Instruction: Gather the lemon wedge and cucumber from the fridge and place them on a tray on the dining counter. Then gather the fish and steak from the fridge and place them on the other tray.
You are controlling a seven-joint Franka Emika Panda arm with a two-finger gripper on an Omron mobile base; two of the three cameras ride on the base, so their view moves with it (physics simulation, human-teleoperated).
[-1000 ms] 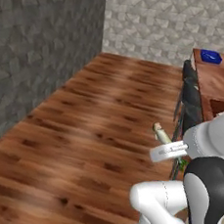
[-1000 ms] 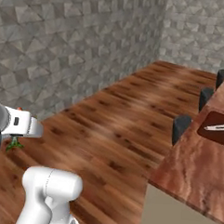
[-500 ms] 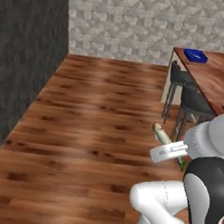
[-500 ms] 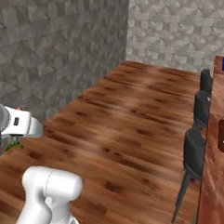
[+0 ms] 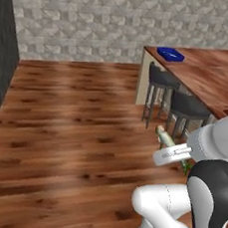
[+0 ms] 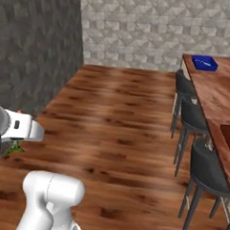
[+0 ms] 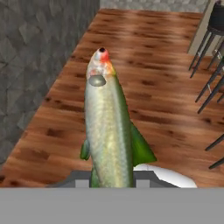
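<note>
My gripper (image 5: 174, 154) is shut on the fish (image 7: 108, 131), a slim silvery-green body with a red-tipped head that points away from the hand, above the wood floor. From the left base view the fish (image 5: 165, 138) sticks out of the hand beside the stools. On the far end of the dining counter (image 5: 211, 72) lies the small blue tray (image 5: 170, 54), well ahead of the gripper. That blue tray (image 6: 204, 62) also sits at the counter's far end (image 6: 211, 88) in the right base view, where a corner of the dark brown tray (image 6: 229, 138) shows at the right edge.
Dark stools (image 5: 162, 79) (image 6: 207, 172) stand in a row along the counter's near side. A dark grey wall (image 6: 34, 46) runs along the left and a pale stone wall (image 5: 97, 19) closes the far end. Open wood floor (image 5: 74, 131) lies between them.
The whole picture has swung as the base turned: the counter, stools and blue tray now sit closer and more central. The fish stays held in the gripper.
</note>
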